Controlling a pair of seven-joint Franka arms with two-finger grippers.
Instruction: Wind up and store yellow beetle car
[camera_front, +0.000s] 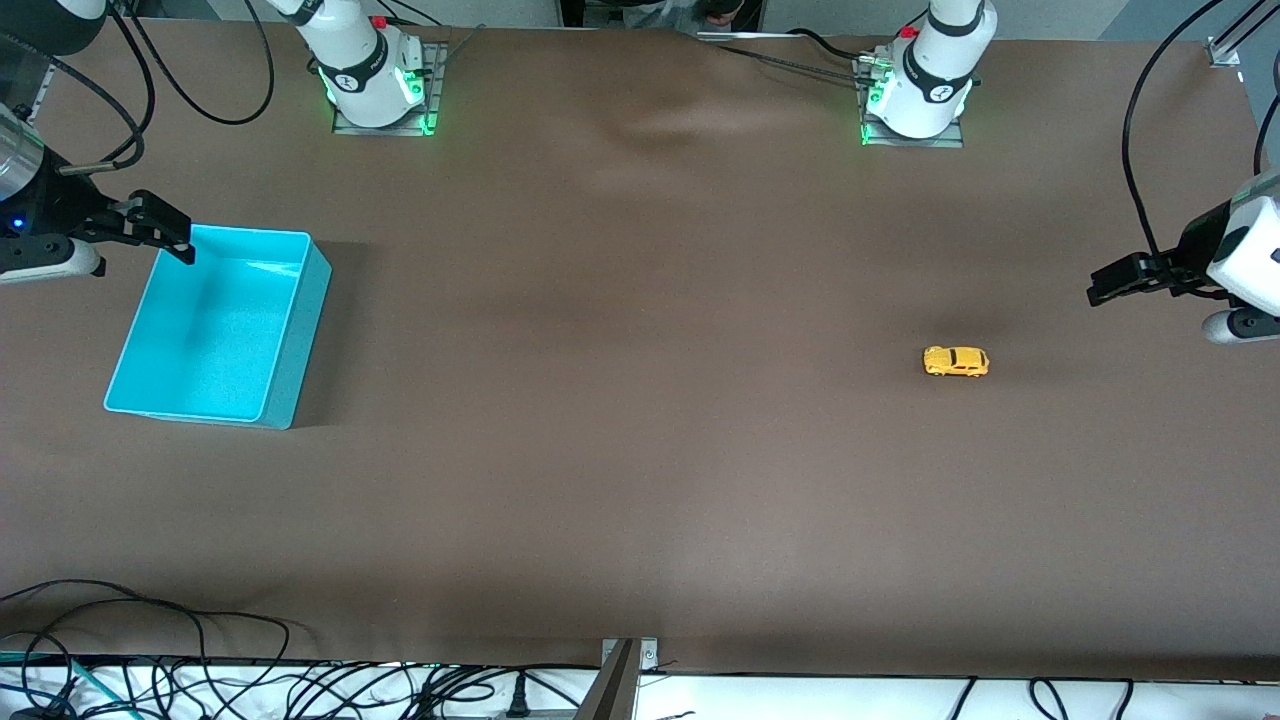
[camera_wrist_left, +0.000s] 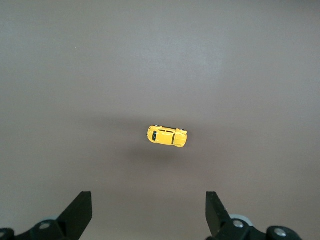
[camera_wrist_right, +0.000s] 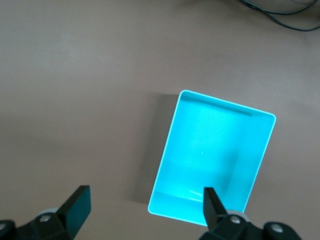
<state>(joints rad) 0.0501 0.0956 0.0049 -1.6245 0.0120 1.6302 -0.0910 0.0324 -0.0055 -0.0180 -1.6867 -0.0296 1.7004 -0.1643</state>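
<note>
**Both arms waiting at the table's ends, toy car untouched**

The yellow beetle car is sitting on its wheels on the bare brown table, toward the left arm's end and well apart from everything else. Nothing is touching it. The left gripper is hanging in the air over the table top at that same end, near the car but not above it, its fingers spread wide with nothing between them. From its wrist camera the car is lying centred ahead of the open jaws — my guess is the arm is posed that way so the car is in plain sight before any reach.

At the right arm's end the turquoise bin is standing open and empty, its long side running toward the front camera. The right gripper is hovering over the bin's corner farthest from that camera, fingers likewise parted and holding nothing; its wrist camera is looking straight down into the bin. That arm is waiting, and I would judge it is parked there because the bin is where the car has to end up.

So the task is looking barely begun — the car is neither wound nor stored. The car is tiny beside those jaws, so I expect the pickup is going to need a careful, well-centred descent.
</note>
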